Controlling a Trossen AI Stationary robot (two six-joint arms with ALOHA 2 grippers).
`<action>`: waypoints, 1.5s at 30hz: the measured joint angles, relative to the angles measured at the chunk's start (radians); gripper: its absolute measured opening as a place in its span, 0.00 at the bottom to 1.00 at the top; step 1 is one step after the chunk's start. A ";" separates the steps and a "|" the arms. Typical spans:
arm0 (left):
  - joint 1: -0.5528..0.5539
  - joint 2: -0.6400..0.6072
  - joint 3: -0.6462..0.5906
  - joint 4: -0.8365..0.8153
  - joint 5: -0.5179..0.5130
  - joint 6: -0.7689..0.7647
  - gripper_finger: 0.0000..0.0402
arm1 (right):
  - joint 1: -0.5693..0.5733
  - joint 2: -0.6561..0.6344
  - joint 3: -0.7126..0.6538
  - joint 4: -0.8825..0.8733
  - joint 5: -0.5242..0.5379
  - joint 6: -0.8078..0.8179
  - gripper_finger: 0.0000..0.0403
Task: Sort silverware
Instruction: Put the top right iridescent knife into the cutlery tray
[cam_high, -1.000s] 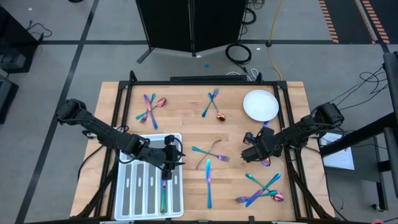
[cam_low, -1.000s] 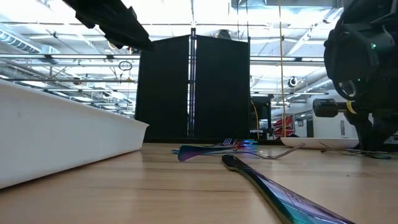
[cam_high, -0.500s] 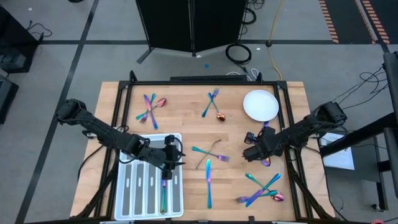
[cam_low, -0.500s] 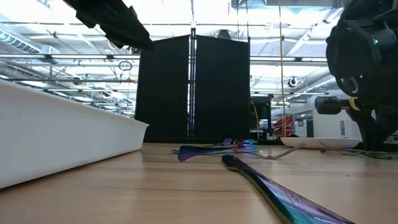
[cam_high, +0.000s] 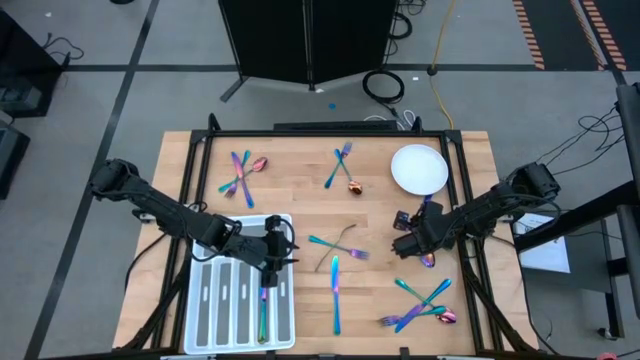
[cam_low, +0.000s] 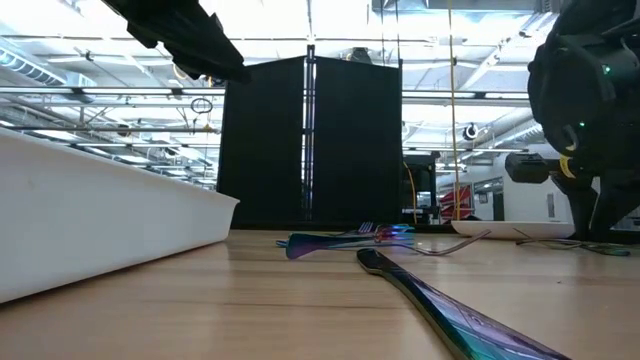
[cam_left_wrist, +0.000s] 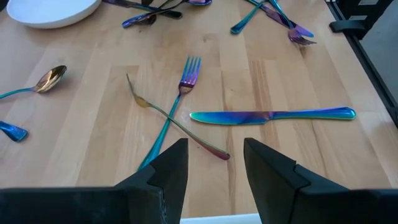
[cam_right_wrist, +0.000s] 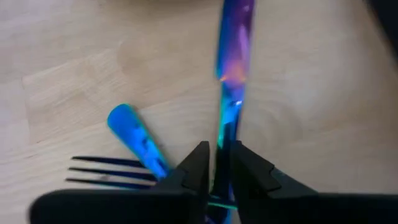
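I can read no text, label, brand, number or sign on any surface in the views I have here.

Both arms are dark, nearly black, built from chunky rounded joints with slim links between. The left gripper (cam_left_wrist: 214, 171) has two blocky, angular matte fingers. The right gripper (cam_right_wrist: 216, 168) has the same dark wedge-shaped fingers.

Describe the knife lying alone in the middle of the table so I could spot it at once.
Start at the white compartmented tray at the table's near left. Just to its right, on bare wood, lies the knife, pointing straight away from the front edge. Unlike the crossed fork and curved piece just beyond it, it touches nothing and has a plain flat blade.
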 joint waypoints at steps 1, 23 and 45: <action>0.000 0.000 0.000 0.000 0.000 0.001 0.39 | 0.000 0.000 -0.006 0.010 0.004 0.000 0.17; -0.001 0.000 0.000 0.000 0.001 0.017 0.39 | 0.001 0.033 -0.048 0.093 -0.037 0.034 0.20; -0.001 0.000 0.000 0.000 0.001 0.017 0.39 | 0.026 0.035 -0.034 0.091 -0.068 0.026 0.17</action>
